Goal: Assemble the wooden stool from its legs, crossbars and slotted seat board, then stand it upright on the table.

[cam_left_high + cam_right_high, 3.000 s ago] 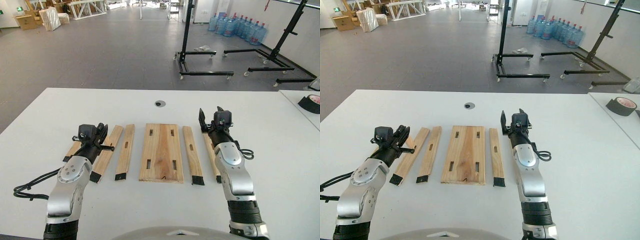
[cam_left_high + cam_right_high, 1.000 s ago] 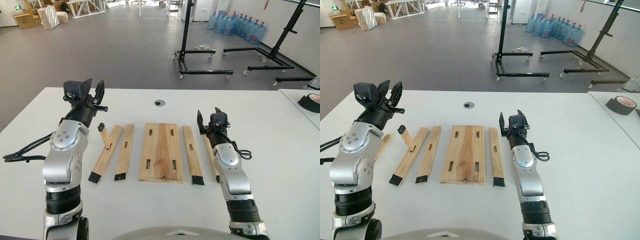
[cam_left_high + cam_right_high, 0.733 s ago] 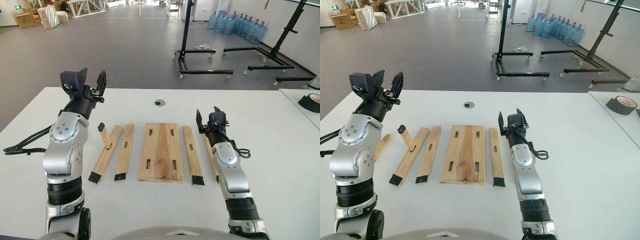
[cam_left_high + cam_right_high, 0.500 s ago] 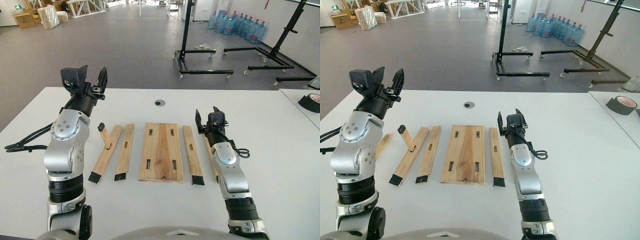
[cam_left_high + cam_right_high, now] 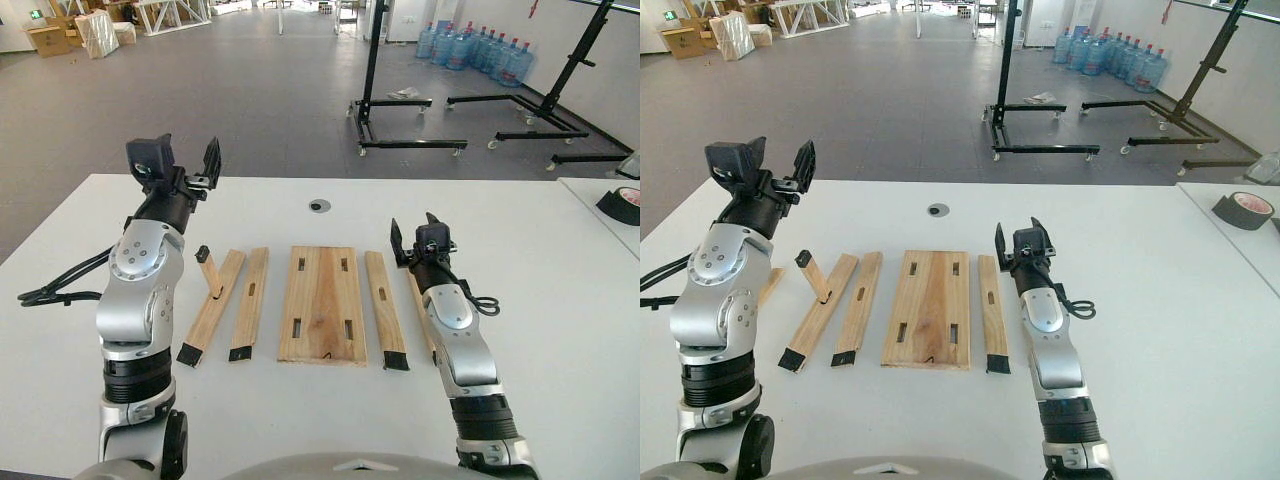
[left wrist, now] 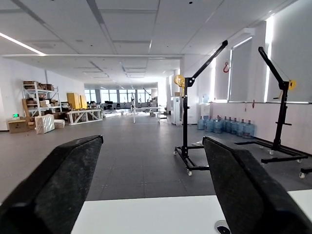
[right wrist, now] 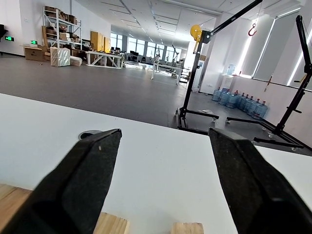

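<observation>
**Ann:** How many pieces lie on the table (image 5: 520, 230)?

**Ben:** One seat board (image 5: 322, 303), flat in the middle, with four slots cut in it. Four legs lie alongside it, two to a side. On the left are the inner left leg (image 5: 250, 303) and the outer left leg (image 5: 205, 320). On the right are the inner right leg (image 5: 384, 320) and the outer right leg (image 5: 419, 305), which is largely covered by the right arm. The three whose near ends can be seen have black tips there.

**Ann:** And the crossbars?

**Ben:** One short stick (image 5: 209, 273) with a black upper tip stands up from the slot in the outer left leg. A second stick (image 5: 767, 285) lies beside the left arm. It is probably another crossbar, but too much of it is hidden to be sure.

**Ann:** What are the robot's two grippers doing?

**Ben:** The left gripper (image 6: 152, 141) is raised well above the table's left side, fingers spread wide with nothing between them. The right gripper (image 7: 164, 131) sits low over the far ends of the right-hand legs. Its fingers are also apart and it holds nothing.

**Ann:** Anything else?

**Ben:** There is one round hole (image 5: 320, 207) in the table beyond the seat board. One roll of tape (image 5: 620, 205) sits on the neighbouring table to the right.
</observation>
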Robot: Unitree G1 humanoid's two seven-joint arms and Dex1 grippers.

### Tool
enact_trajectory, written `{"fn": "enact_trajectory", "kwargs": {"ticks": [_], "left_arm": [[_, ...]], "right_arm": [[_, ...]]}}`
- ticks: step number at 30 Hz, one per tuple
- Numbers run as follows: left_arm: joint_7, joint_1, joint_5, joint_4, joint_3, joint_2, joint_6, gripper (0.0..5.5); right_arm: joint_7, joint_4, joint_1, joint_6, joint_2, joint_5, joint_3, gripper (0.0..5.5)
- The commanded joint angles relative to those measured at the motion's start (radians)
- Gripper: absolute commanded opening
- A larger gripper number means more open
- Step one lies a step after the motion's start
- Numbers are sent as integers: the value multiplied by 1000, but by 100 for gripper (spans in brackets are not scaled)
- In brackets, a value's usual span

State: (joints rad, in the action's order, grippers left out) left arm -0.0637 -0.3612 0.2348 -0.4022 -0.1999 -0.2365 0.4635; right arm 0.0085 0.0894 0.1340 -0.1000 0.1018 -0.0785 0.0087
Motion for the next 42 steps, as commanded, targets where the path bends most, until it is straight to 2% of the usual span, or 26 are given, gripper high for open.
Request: {"fn": "enact_trajectory", "kwargs": {"ticks": [1,5,7,15,20,22,26,31,33,36,42], "left_arm": [[-39,88,-14,109,36,35,-94,376],[-109,191,-64,492,80,47,-237,376],[-121,205,-66,562,72,40,-266,376],[-104,139,14,301,30,25,-218,376],[-71,79,68,47,-62,-35,-169,376],[-123,139,87,-62,-62,-56,-201,376],[-146,398,71,-198,-41,-48,-179,376],[-257,798,-48,-124,13,-51,-399,376],[-285,876,-63,-76,41,-42,-455,376],[-288,870,-70,14,60,-39,-447,376],[-251,761,-38,75,57,-56,-222,376]], "right_arm": [[13,2,19,-9,9,-1,1,329],[33,-8,4,-19,22,-17,20,329],[47,6,-5,-29,34,-5,11,329],[41,23,-16,-36,34,-3,-1,329],[26,36,-39,-26,35,-12,-6,329],[21,42,-55,-27,33,-15,-5,329],[5,85,-108,-33,31,-23,-11,329],[3,141,-151,-51,27,-29,-6,329],[7,147,-147,-59,29,-28,-3,329],[13,152,-136,-71,31,-27,0,329],[22,170,-131,-89,29,-32,15,329]]}}
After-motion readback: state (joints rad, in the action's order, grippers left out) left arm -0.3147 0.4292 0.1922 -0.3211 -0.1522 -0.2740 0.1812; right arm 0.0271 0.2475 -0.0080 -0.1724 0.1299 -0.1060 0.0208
